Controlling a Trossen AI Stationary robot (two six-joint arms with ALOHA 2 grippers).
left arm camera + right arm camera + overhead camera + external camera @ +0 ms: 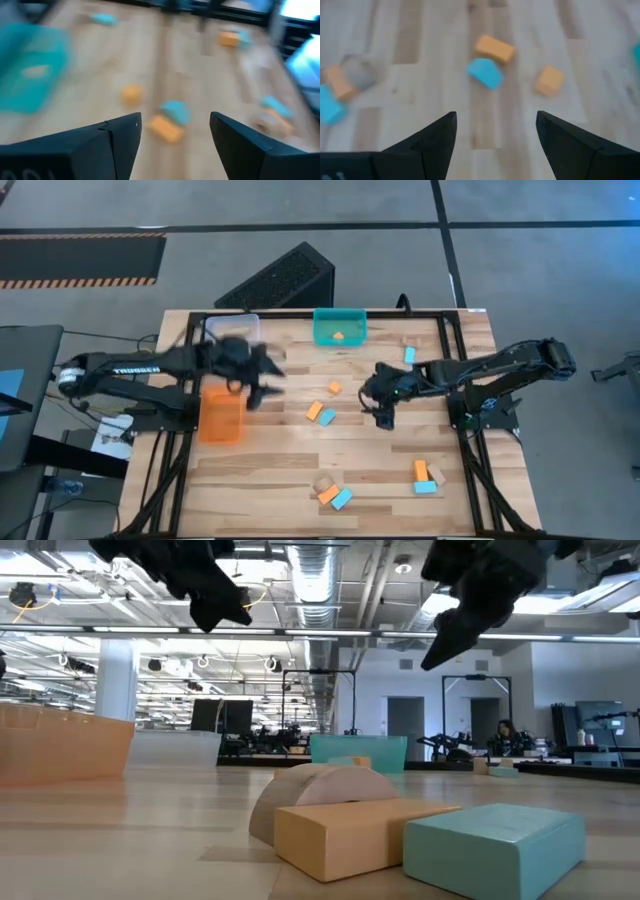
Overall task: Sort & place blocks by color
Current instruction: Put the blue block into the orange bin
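Pale wooden tabletop (270, 470) fills the middle of the high view, with grey floor around it. At the left of that frame sits the orange bin (222, 418), and just above it my left gripper (262, 380) hovers, its fingers (117, 137) spread wide with nothing between them. A clear bin (232, 327) stands at the table's upper left, and the teal bin (340, 326) at top centre already holds one orange block (339, 335).

Moving rightward, a lone orange block (334, 387) lies near the middle, and just below it an orange block (314, 411) touches a light blue block (327, 417). I judge that this pair is what I should go for next. To do it well, I should drop my left gripper straight over the orange one, turn the wrist so my fingers close across its short sides, and keep clear of the blue neighbour so it is not dragged along.

At centre right, my right gripper (385, 412) hangs above the table, its fingers (432, 140) also wide and empty, near the same pair. One arm should yield so we do not meet.

Another light blue block (409, 355) lies at upper right. Along the bottom sit two small clusters: an orange, light blue and tan group (333, 494) and an orange, light blue and tan group (426, 477), all unsorted.
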